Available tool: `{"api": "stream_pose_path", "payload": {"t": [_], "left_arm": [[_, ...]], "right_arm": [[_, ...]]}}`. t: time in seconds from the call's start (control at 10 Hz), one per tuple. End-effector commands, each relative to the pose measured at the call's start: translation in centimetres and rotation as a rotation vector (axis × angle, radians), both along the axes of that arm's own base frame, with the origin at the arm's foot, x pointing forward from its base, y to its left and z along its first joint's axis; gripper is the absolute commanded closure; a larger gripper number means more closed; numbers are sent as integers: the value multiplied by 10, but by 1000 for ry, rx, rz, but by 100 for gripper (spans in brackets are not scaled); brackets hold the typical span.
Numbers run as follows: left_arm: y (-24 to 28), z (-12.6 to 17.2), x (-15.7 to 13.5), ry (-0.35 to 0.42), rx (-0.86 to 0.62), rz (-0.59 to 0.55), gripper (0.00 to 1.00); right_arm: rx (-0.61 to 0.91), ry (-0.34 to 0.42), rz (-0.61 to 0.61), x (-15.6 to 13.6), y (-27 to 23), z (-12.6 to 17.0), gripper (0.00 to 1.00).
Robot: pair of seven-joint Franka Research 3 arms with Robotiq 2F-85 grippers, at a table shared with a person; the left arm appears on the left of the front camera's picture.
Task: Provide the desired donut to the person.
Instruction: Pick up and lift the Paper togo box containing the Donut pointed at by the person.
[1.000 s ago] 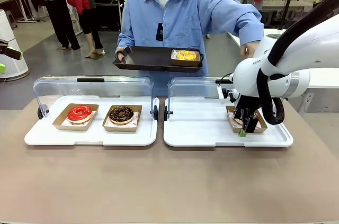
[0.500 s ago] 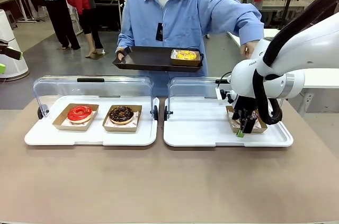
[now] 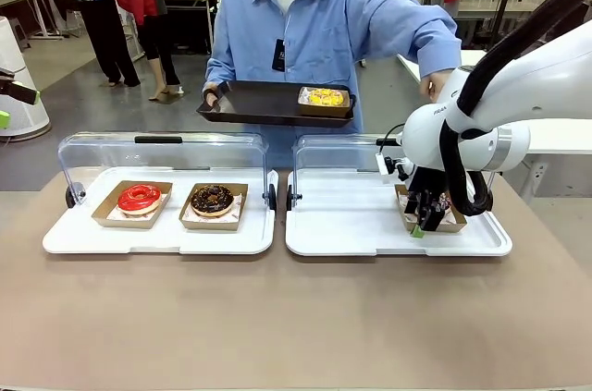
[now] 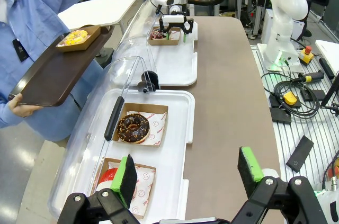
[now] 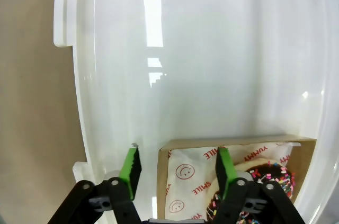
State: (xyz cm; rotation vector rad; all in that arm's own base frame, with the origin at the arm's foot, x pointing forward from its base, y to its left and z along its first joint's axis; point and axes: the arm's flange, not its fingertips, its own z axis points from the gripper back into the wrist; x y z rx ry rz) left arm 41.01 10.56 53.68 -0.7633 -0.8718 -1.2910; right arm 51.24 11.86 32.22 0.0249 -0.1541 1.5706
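One sprinkled chocolate donut [image 5: 254,192], on a printed paper liner in a shallow cardboard box [image 5: 169,152]. It sits at the right end of the right-hand display tray [image 3: 351,225], whose clear lid is raised at the far side. Judged to be the wanted item, since the right gripper [image 5: 177,152] is at its box.

Handling: light. The icing is soft and would smear, and the crumb would crush, so take it by the box, not the donut. The box wall is thin and likely to buckle under a hard pinch or tip when lifted by one edge.

Right gripper: jaws apart, astride one box wall, one pad outside and one over the liner; neither is seen pressing.

Left gripper [image 4: 186,168]: jaws wide and empty, by the left end of the left display tray [image 3: 166,236], which holds a red-glazed donut [image 3: 139,197] and a chocolate donut [image 3: 212,198].

Person [image 3: 314,30], far side: holds out a dark serving tray [image 3: 250,100] with a yellow-topped donut [image 3: 325,95] at its right end.
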Motion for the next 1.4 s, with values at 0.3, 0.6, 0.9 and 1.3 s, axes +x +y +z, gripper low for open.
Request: {"api": "stream_pose_path", "payload": {"t": [0.3, 0.6, 0.9, 1.3], "left_arm": [[1, 1, -1, -2, -4, -3, 0], [1, 1, -1, -2, -4, -3, 0], [1, 1, -1, -2, -4, -3, 0], [1, 1, -1, -2, -4, -3, 0]], "right_arm": [[6, -3, 17, 3, -4, -8, 98], [-5, -4, 14, 2, -5, -7, 100], [-16, -12, 14, -1, -4, -3, 100], [-95, 61, -47, -38, 18, 34, 100]]}}
